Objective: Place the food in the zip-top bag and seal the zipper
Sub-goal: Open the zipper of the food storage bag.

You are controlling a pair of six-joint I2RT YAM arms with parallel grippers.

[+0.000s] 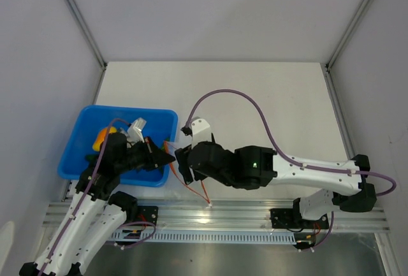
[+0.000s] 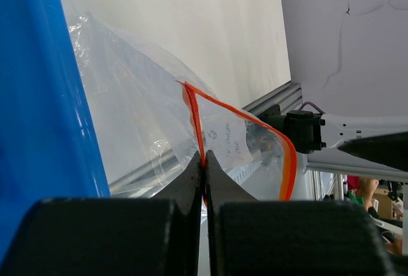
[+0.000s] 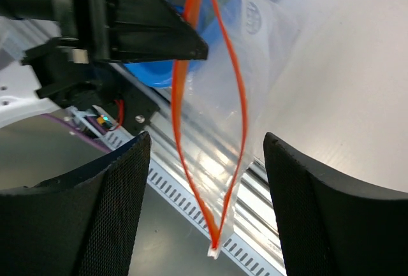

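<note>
A metal rail [image 1: 242, 215] runs along the near edge of the table [image 1: 255, 97], close to the arm bases. One corner of the zip-top bag [image 3: 255, 53] points down over this rail.

A little further in are the two grippers, tip to tip and very near each other. The right gripper [image 3: 205, 137] is wide open. Its two black fingers [image 3: 108, 212] stand on either side of the bag's mouth and hold nothing. The orange zipper [image 3: 182, 97] makes a long thin loop between them. There is a gap on each side, so the fingers do not touch it. The loop shows that the mouth of the bag is open.

The left gripper [image 2: 204, 161] is pressed tight shut. It pinches one side of the zipper between its fingertips and holds the bag up off the table. From this pinch the orange strip goes up, bends over and comes down again on the right. The clear, crinkly plastic spreads out to the left of the pinch, just beside the blue wall of the tray [image 2: 44, 97].

Further back on the left side of the table is the blue tray. The left arm reaches over it and hides much of the inside. A yellow-orange piece of food [image 1: 101, 139] lies in the tray, behind the left gripper and apart from the bag. I cannot tell what other food lies under the arm.
</note>
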